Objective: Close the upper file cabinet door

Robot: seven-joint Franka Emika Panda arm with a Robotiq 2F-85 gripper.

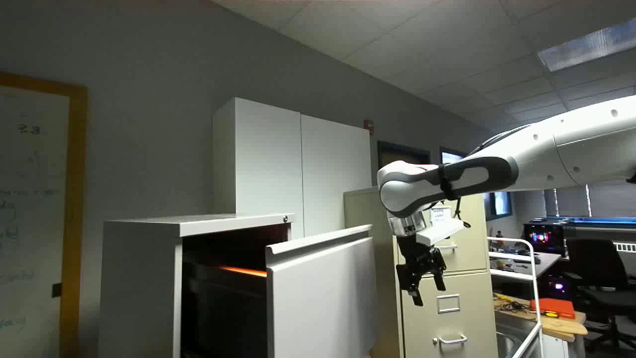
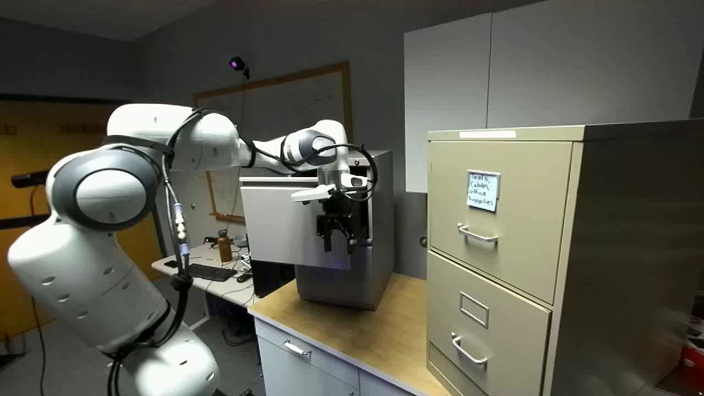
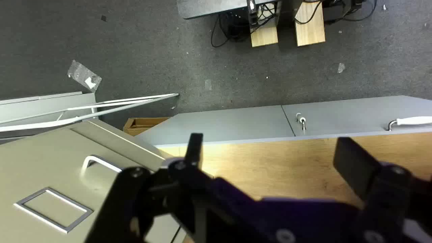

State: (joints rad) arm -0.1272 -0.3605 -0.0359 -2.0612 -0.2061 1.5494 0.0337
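The upper file cabinet door (image 1: 323,293) is a wide, flat white panel. It stands pulled out from the white cabinet (image 1: 136,278), and the dark interior shows behind it with an orange edge inside. The door (image 2: 275,220) and the cabinet (image 2: 382,231) also show in an exterior view, with the gripper in front of the door's right end. My gripper (image 1: 430,293) points down, fingers apart and nothing between them, to the right of the door with a visible gap. It also shows here (image 2: 339,247). In the wrist view the fingers (image 3: 271,145) are wide apart; the door is out of that view.
A beige cabinet (image 2: 500,198) with handled drawers stands near the gripper; it also shows in the wrist view (image 3: 44,162). A wooden counter (image 2: 330,324) lies below the gripper. A white two-door cupboard (image 1: 268,159) is on the wall behind. A white rail (image 1: 536,288) stands farther off.
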